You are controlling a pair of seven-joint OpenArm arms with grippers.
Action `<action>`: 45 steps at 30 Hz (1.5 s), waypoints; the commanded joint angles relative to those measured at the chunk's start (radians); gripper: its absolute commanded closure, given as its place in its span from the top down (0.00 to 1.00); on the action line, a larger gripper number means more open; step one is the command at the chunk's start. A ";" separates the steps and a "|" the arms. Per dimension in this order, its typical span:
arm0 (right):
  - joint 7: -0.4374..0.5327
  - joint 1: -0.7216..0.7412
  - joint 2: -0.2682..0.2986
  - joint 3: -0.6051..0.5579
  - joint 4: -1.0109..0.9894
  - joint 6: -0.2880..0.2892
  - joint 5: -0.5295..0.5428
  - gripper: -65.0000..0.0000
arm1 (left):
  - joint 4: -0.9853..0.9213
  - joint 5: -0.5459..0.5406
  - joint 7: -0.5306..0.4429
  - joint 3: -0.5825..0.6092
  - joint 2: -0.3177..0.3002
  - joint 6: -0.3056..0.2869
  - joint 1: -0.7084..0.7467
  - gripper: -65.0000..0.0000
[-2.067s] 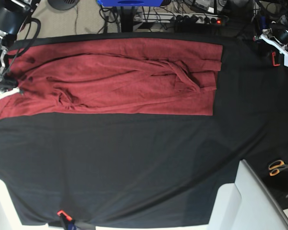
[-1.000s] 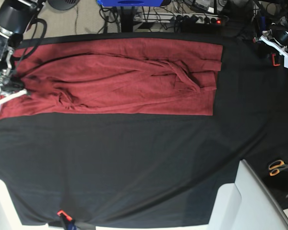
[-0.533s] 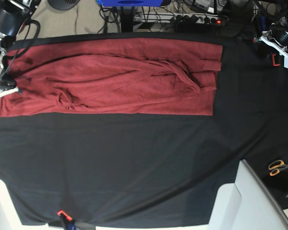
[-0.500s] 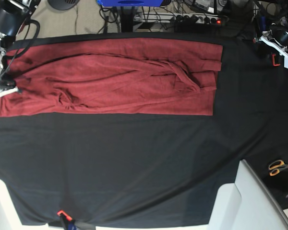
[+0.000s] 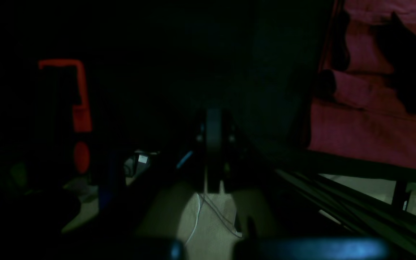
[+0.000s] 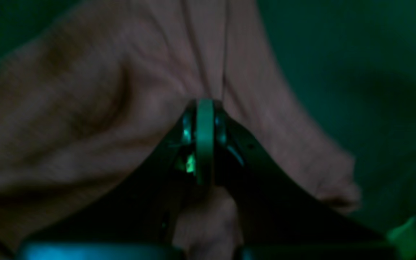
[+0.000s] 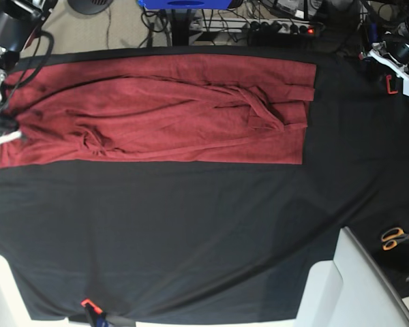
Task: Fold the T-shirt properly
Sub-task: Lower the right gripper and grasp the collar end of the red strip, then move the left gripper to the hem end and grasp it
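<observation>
The T-shirt point(image 7: 163, 112) lies spread lengthwise along the far side of the black tabletop point(image 7: 204, 231), sleeves folded inward. The right end effector point(image 6: 205, 108) pinches the shirt's cloth at its left end in the base view. The left end effector point(image 5: 213, 122) is closed and empty, off the tabletop's far right corner.

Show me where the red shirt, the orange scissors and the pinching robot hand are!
T-shirt point(image 7: 177, 112): base view, middle of the cloth.
Scissors point(image 7: 395, 238): base view, orange handles.
Right gripper point(image 6: 205, 104): right wrist view, shut fingertips pinching the shirt.
</observation>
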 commanded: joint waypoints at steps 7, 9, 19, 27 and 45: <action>0.019 0.060 0.019 -0.005 0.031 -0.002 0.001 0.00 | 0.013 -0.013 -0.017 -0.009 -0.018 -0.007 0.007 0.00; 0.019 0.081 0.033 -0.005 -0.002 -0.002 -0.001 0.00 | 0.013 -0.013 -0.017 -0.009 -0.018 -0.007 0.007 0.00; 0.022 0.177 0.075 -0.007 -0.163 0.003 -0.001 0.00 | 0.013 -0.013 -0.017 -0.009 -0.018 -0.007 0.009 0.00; 0.108 0.229 0.136 -0.007 -0.324 0.003 -0.001 0.00 | 0.013 -0.013 -0.017 -0.009 -0.018 -0.007 0.009 0.00; 0.269 0.296 0.225 0.004 -0.565 -0.004 -0.001 0.00 | 0.013 -0.013 -0.017 -0.009 -0.018 -0.007 0.009 0.00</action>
